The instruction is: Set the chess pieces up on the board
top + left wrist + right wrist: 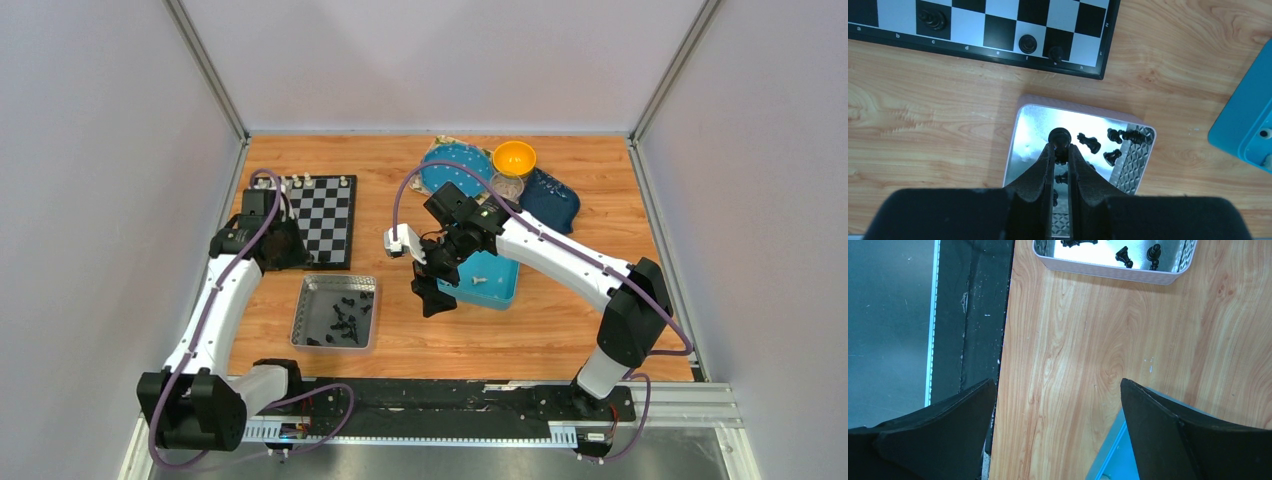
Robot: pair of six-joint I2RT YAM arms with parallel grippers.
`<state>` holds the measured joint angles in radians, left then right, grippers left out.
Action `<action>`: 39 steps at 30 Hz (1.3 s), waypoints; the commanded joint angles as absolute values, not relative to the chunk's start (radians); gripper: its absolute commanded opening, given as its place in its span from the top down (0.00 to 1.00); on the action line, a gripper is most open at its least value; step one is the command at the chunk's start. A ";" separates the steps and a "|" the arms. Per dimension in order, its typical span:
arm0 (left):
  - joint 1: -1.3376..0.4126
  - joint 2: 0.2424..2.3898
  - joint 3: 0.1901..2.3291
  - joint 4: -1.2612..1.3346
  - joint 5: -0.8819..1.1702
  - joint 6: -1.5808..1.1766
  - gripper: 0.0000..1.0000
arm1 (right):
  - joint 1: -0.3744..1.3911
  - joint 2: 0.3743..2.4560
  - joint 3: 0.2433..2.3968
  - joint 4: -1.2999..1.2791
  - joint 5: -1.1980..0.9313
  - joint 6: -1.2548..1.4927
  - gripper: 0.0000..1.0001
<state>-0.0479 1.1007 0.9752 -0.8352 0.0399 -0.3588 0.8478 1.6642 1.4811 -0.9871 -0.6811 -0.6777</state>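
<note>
The checkered board [325,218] lies at the back left, with a few cream-white pieces [321,181] on its far edge. In the left wrist view its near edge [998,30] carries three black pieces [1027,43]. My left gripper [1060,148] is shut on a black chess piece [1060,136] and holds it above the board's near edge, behind the silver metal tray [1035,117], which holds several more black pieces [1089,142]. In the top view the left gripper [283,248] is by the board's near left corner. My right gripper [1058,390] is open and empty over bare wood; in the top view it [433,292] sits between the two trays.
The silver tray [305,312] sits in front of the board. A blue square tray [500,290] holding small white parts lies right of centre, its edge under my right finger [1108,455]. A blue plate [452,160], orange bowl [514,157], clear cup and dark blue item stand at the back.
</note>
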 commanded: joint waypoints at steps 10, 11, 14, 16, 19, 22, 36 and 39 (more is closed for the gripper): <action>0.141 1.187 1.065 -0.749 0.152 -0.318 0.94 | 0.854 1.618 1.485 -0.971 -0.690 -0.681 0.01; 0.146 1.195 1.074 -0.747 0.150 -0.313 0.94 | 0.853 1.618 1.486 -0.971 -0.690 -0.681 0.01; 0.169 1.232 1.083 -0.736 0.124 -0.305 0.94 | 0.853 1.621 1.489 -0.971 -0.696 -0.680 0.01; 0.189 1.258 1.081 -0.723 0.106 -0.302 0.94 | 0.853 1.628 1.491 -0.971 -0.701 -0.678 0.01; 0.233 1.290 1.077 -0.698 0.092 -0.305 0.94 | 0.854 1.629 1.494 -0.969 -0.701 -0.678 0.01; 0.271 1.321 1.078 -0.672 0.071 -0.307 0.94 | 0.853 1.632 1.496 -0.971 -0.699 -0.677 0.01; 0.403 1.465 1.063 -0.523 0.012 -0.356 0.94 | 0.851 1.652 1.514 -0.974 -0.718 -0.661 0.01; 0.422 1.497 1.065 -0.499 0.002 -0.365 0.94 | 0.845 1.657 1.517 -0.974 -0.718 -0.661 0.01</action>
